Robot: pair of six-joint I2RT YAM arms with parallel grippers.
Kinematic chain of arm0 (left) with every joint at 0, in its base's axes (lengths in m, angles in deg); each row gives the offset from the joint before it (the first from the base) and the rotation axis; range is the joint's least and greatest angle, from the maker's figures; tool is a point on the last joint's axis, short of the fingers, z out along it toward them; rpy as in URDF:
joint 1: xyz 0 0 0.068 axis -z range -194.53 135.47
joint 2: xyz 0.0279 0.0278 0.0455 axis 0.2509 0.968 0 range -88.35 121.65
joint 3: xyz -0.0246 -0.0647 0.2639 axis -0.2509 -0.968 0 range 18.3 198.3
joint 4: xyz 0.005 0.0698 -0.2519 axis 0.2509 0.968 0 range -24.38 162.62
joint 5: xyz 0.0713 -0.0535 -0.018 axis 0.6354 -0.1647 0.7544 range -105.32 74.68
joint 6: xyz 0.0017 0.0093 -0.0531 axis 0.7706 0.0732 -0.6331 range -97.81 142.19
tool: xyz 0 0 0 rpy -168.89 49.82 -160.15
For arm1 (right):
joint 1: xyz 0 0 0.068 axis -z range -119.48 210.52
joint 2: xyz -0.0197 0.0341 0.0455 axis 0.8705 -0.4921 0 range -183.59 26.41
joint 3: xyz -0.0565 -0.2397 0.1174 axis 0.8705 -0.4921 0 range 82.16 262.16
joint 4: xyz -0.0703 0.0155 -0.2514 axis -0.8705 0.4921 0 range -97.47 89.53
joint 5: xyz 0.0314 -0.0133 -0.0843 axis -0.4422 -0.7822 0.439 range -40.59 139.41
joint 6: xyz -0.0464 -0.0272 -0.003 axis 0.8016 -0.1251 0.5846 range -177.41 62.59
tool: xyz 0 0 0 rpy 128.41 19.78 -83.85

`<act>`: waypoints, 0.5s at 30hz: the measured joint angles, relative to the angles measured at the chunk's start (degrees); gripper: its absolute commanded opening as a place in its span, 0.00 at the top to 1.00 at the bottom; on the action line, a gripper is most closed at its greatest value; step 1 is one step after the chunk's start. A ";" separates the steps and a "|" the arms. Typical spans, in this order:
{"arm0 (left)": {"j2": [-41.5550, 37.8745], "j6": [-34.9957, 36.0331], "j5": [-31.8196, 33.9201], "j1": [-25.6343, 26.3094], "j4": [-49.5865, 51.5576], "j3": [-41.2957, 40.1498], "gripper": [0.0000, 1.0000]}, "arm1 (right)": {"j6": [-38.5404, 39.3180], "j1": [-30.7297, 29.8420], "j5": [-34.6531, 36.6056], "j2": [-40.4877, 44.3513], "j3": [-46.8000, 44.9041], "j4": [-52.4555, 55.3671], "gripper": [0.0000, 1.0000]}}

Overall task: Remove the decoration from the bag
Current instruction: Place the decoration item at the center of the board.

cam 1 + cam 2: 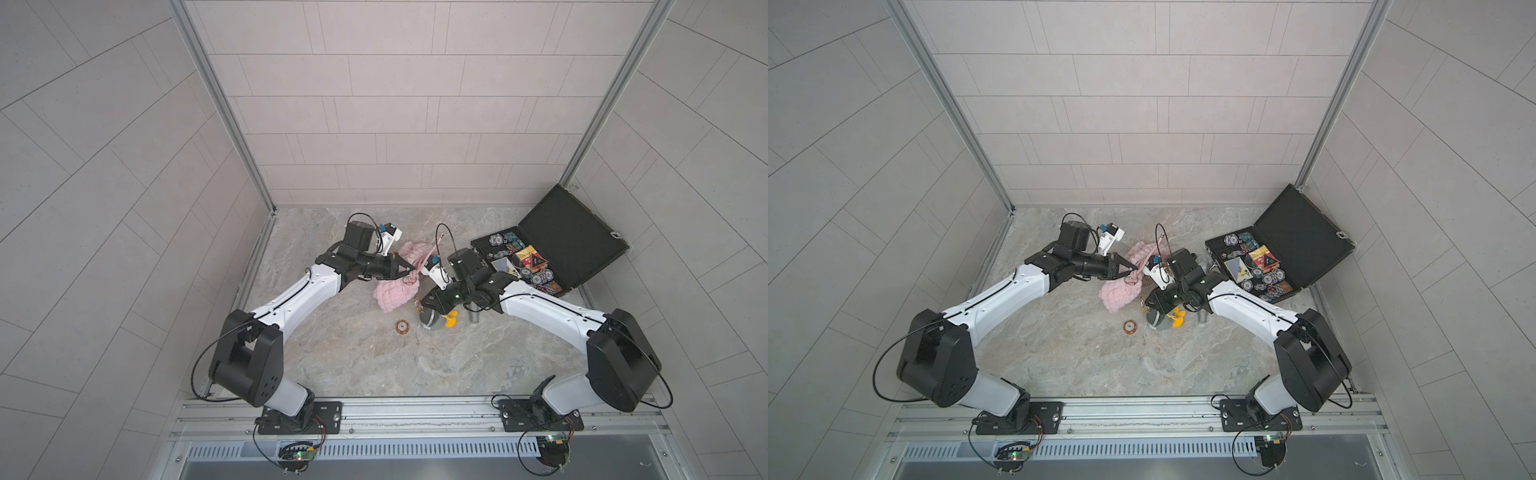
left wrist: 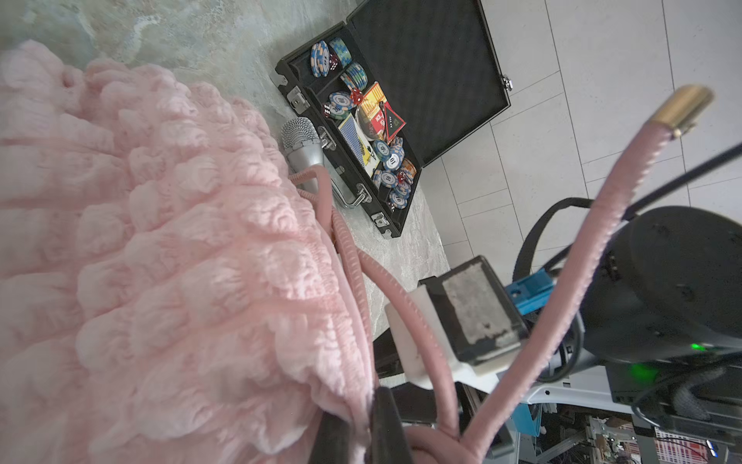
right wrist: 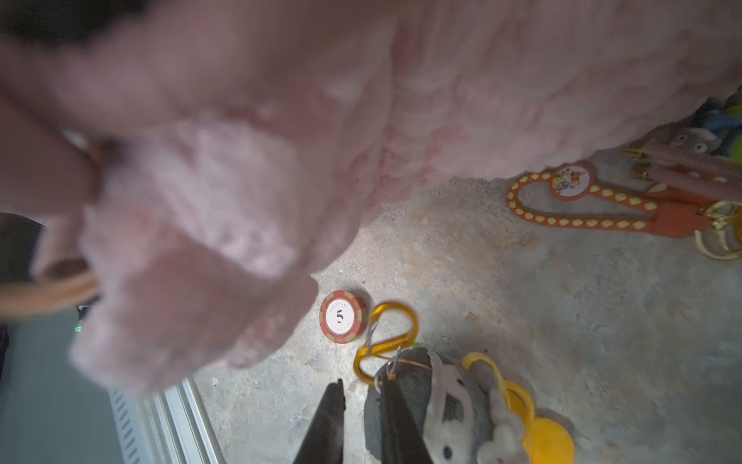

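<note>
Left pincer (image 1: 409,273) clamps the puffy pale-pink handbag's (image 1: 392,293) edge, steadying it; right pincer (image 3: 361,381), barely apart, should next pinch the yellow carabiner (image 3: 395,306).

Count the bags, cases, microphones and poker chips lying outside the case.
bag: 1
case: 1
microphone: 1
loose chip: 1
Total: 4

The bag (image 2: 180,241) is pale pink and bubble-quilted; its cord (image 2: 602,225) is a deeper pink, gold-capped. Ahead of the black right gripper (image 3: 361,387) lie a red-and-tan chip (image 3: 342,316) with a white centre and a yellow clip (image 3: 391,333). Farther off is an orange strap (image 3: 582,211) with cream diamonds.
</note>
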 measured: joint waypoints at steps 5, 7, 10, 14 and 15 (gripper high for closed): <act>1.46 1.57 -1.36 1.88 0.81 0.00 1.00 | -1.90 0.11 -1.73 -0.28 1.01 -2.21 0.82; 2.10 2.38 -1.97 2.43 1.68 0.00 1.00 | -2.43 0.46 -2.08 -0.28 1.81 -2.91 0.82; 2.25 3.93 -2.03 2.34 2.91 0.44 1.00 | -2.97 1.46 -2.80 -0.13 1.81 -3.08 0.81; 2.25 6.86 -2.03 1.53 6.73 2.95 1.00 | -3.85 5.31 -3.30 3.85 -0.33 -4.66 0.80; 2.25 7.89 -2.03 1.18 8.17 4.02 1.00 | -4.07 6.73 -3.34 5.60 -1.27 -4.98 0.79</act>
